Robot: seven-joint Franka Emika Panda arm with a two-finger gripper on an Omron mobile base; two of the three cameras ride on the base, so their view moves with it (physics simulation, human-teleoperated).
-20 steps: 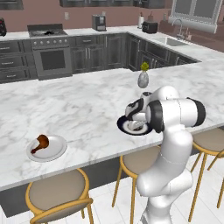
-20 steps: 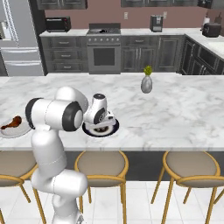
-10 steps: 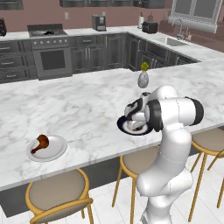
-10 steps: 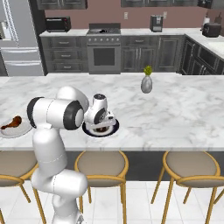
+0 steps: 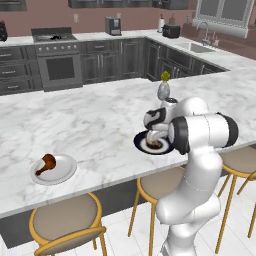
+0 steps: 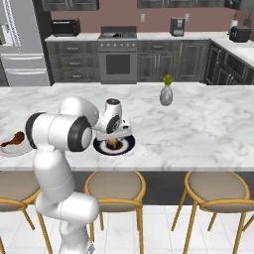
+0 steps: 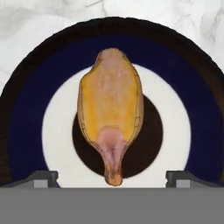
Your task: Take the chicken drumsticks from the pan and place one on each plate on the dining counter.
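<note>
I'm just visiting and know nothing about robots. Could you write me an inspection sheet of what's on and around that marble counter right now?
Surface: dining counter, white marble with grey veins, running across both base views.
Job's things: golden drumstick lying on the dark-rimmed plate; reddish-brown drumstick on the pale plate further along the same counter.
Clutter: small grey vase with a yellow-green sprig standing apart from both plates.
Grippers: tool directly above the golden drumstick, jaws wide apart on either side of it, holding nothing.
Cables: nothing seen.
Surroundings: yellow-framed stools under the counter edge; dark cabinets, oven and fridge behind.
</note>
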